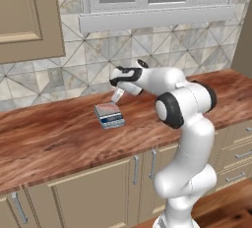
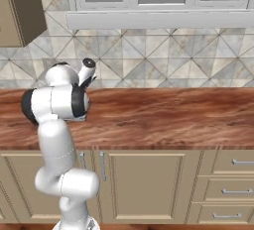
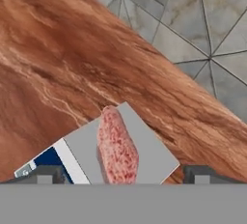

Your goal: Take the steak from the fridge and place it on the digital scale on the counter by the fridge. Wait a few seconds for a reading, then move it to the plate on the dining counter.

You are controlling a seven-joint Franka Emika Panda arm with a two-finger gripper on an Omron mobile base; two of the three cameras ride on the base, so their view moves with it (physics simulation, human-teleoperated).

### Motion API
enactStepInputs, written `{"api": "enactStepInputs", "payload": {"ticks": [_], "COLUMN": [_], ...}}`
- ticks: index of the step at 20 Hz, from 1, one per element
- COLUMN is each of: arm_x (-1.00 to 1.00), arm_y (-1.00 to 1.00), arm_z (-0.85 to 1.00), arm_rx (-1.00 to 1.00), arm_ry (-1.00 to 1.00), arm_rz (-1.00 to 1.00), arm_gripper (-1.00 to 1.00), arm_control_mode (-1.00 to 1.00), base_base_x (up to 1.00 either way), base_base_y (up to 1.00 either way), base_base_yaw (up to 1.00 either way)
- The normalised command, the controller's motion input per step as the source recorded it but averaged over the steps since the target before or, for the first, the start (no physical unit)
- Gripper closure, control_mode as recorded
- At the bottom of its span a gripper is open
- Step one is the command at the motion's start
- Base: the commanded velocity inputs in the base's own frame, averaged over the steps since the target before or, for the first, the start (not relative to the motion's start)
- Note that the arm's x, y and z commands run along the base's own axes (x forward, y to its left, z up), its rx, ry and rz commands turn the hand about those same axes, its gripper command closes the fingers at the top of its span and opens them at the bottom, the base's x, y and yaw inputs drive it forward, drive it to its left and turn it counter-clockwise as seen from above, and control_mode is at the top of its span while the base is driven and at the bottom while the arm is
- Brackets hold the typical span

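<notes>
The pinkish-red steak (image 3: 117, 149) lies flat on the grey top of the digital scale (image 3: 147, 147), which has a dark blue display strip along one edge. The scale (image 1: 109, 115) sits on the reddish-brown wood-grain counter (image 1: 54, 133) near the tiled wall. My gripper (image 1: 117, 95) hangs just above the scale and points down at it. In the hand view my gripper (image 3: 124, 175) is open, its fingertips (image 3: 46, 175) standing wide to either side of the steak with a clear gap on both sides.
A grey patterned tile wall (image 1: 74, 70) rises behind the counter, with a window ledge (image 1: 157, 19) above. Beige cabinet doors with slim metal handles (image 1: 136, 169) run below the worktop. Bare wood counter (image 2: 168, 110) stretches to the right.
</notes>
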Motion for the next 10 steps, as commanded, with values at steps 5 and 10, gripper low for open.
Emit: {"api": "enactStepInputs", "payload": {"ticks": [5, 10], "arm_x": [-0.51, -0.52], "arm_y": [0.0, 0.0], "arm_z": [0.84, 0.54], "arm_rx": [-0.04, -0.03], "arm_ry": [0.03, 0.26], "arm_rz": [0.0, -0.04], "arm_gripper": [-1.0, -1.0], "arm_control_mode": [-1.0, -1.0], "base_base_x": [0.0, 0.0], "base_base_y": [0.0, 0.0], "base_base_yaw": [0.0, 0.0]}}
